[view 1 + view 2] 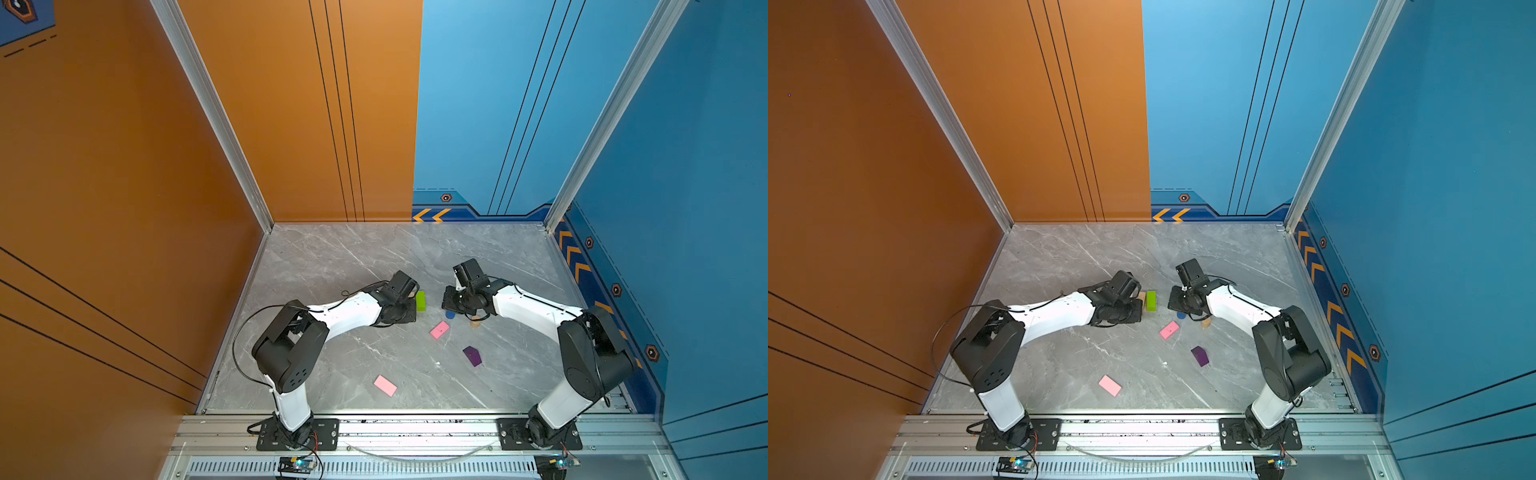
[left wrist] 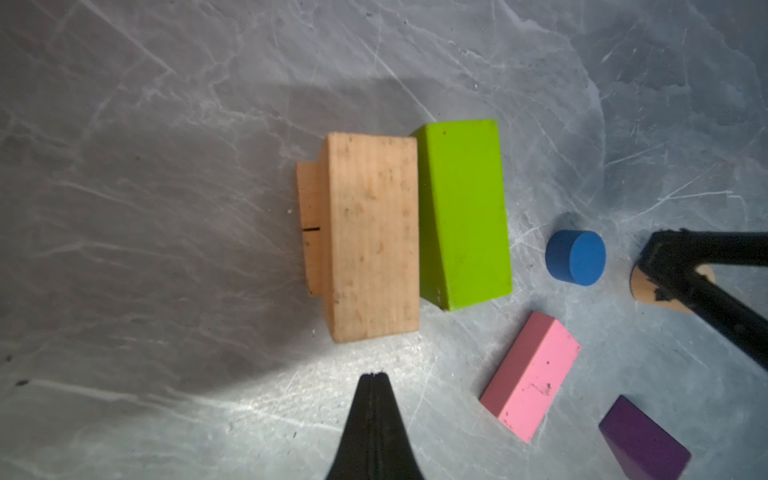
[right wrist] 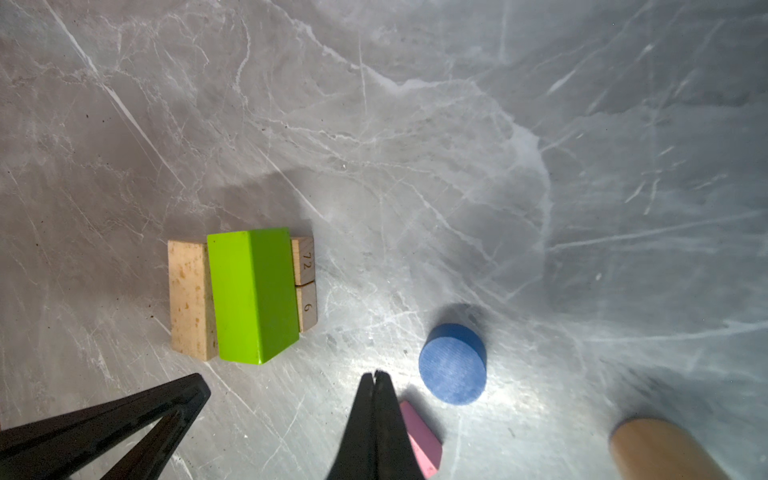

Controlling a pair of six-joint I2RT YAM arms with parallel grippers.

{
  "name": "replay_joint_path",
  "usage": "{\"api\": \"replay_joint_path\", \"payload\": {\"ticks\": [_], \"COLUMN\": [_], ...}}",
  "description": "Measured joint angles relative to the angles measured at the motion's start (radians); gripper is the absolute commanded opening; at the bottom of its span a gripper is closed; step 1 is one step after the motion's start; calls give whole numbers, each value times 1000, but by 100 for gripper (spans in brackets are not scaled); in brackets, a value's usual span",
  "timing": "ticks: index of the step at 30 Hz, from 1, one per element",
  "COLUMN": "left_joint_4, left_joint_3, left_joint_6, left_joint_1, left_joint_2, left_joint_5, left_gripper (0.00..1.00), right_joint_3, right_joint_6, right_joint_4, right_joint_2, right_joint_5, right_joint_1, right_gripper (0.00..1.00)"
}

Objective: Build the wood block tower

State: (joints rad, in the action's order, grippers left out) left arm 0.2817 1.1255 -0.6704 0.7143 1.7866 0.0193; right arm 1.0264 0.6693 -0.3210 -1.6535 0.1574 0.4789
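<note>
A tan bar (image 2: 372, 237) and a lime-green bar (image 2: 465, 212) lie side by side, touching, on top of small numbered tan blocks (image 3: 305, 282). My left gripper (image 2: 375, 376) is shut and empty, its tip just short of the tan bar's end. My right gripper (image 3: 376, 374) is also shut and empty, between the green bar and the blue cylinder (image 3: 453, 363), partly over a pink slab (image 3: 422, 440). A tan cylinder (image 3: 660, 449) lies beyond the blue one. In both top views the purple peaked block (image 1: 472, 355) and another pink slab (image 1: 385, 385) lie nearer the front.
The grey marble table (image 1: 332, 257) is walled in orange at the left and blue at the right, with the back half orange, half blue. The two wrists face each other closely over the bars. An aluminium rail (image 1: 415, 428) carrying both arm bases runs along the front edge.
</note>
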Motion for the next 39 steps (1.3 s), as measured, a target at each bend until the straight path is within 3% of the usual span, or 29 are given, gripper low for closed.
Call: {"api": "replay_joint_path", "payload": {"ticks": [39], "left_joint_4": [26], "left_joint_3": [69], "left_joint_6": [16], "left_joint_1": [-10], "left_joint_2": [61], "left_joint_5": [1], "left_gripper": [0], "right_joint_3": [14], "right_joint_6": [0], "right_joint_4": [0], "right_joint_2": [-13], "right_joint_5": [0], "right_joint_1": [0], "right_gripper": [0]}}
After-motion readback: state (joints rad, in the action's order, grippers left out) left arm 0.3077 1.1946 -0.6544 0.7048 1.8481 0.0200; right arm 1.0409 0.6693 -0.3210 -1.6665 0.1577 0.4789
